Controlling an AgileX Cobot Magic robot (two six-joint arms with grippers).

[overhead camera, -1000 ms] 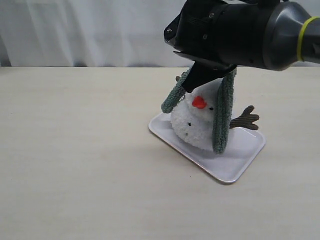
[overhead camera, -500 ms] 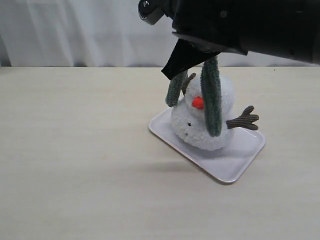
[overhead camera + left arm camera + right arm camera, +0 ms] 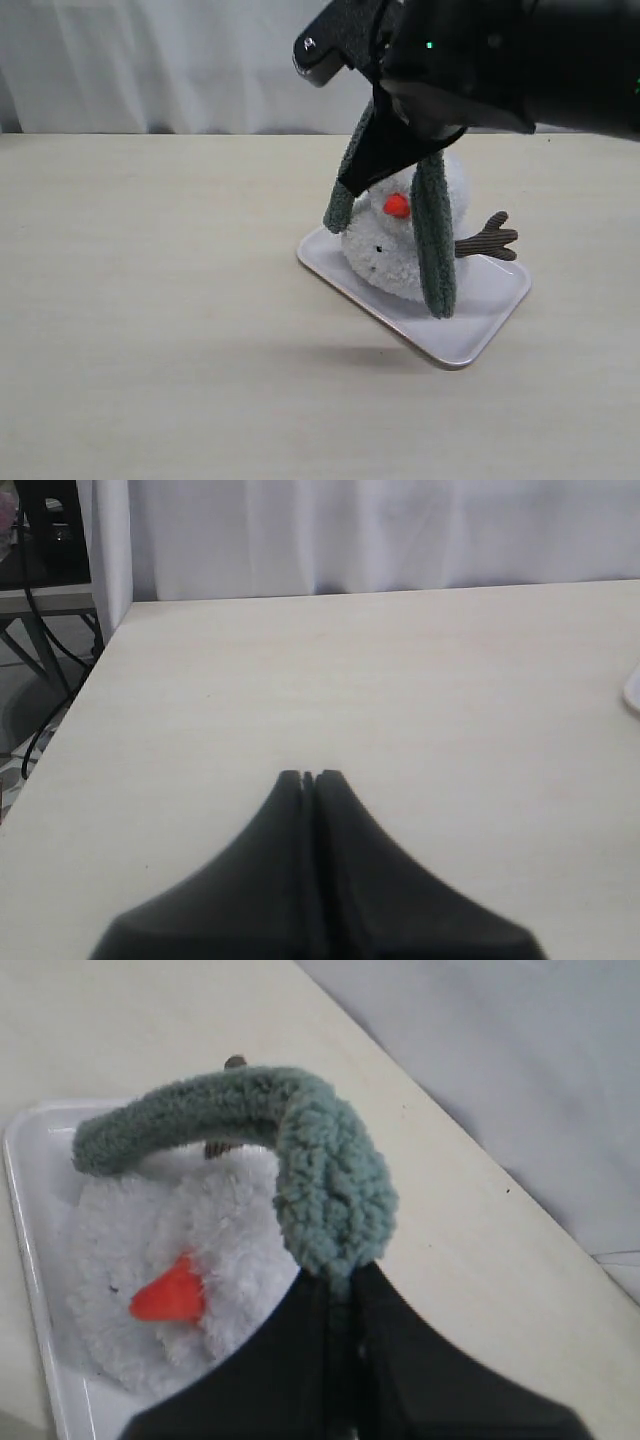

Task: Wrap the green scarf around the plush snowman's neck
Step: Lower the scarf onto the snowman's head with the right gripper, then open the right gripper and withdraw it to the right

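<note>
Front of frame: bare pale wood-grain bench (image 3: 150, 330), nothing on it ahead of the snowman.

Fluffy white two-ball plush snowman (image 3: 392, 265) stands on a white rectangular plastic tray (image 3: 470, 340), orange nose (image 3: 397, 206) towards the camera. One brown corduroy twig arm (image 3: 487, 238) sticks out from its side.

Long fuzzy dull-green knitted scarf (image 3: 436, 250) is not on the neck (image 3: 372, 228) yet. It hangs folded over from above the snowman's head. The long tail falls past the nose on the twig-arm side, down almost to the snowman's base. The short tail hangs on the other side of the head.

Black right gripper (image 3: 340, 1282) is above the snowman's head, clamped narrow on the scarf near its fold.

Black left gripper (image 3: 308, 777) is well apart from the snowman, fingertips pressed together on nothing.

White curtain (image 3: 150, 60) behind the snowman.

Risks, as judged:
- Tails are unequal, so a release here could let the long side pull the scarf off the snowman.
- The fold sits at head height and may settle as a hood, not a wrap.
- Dragging fuzzy knit across plush could tip the light snowman or shift it on the tray.
- The twig arm may snag the long tail.
</note>
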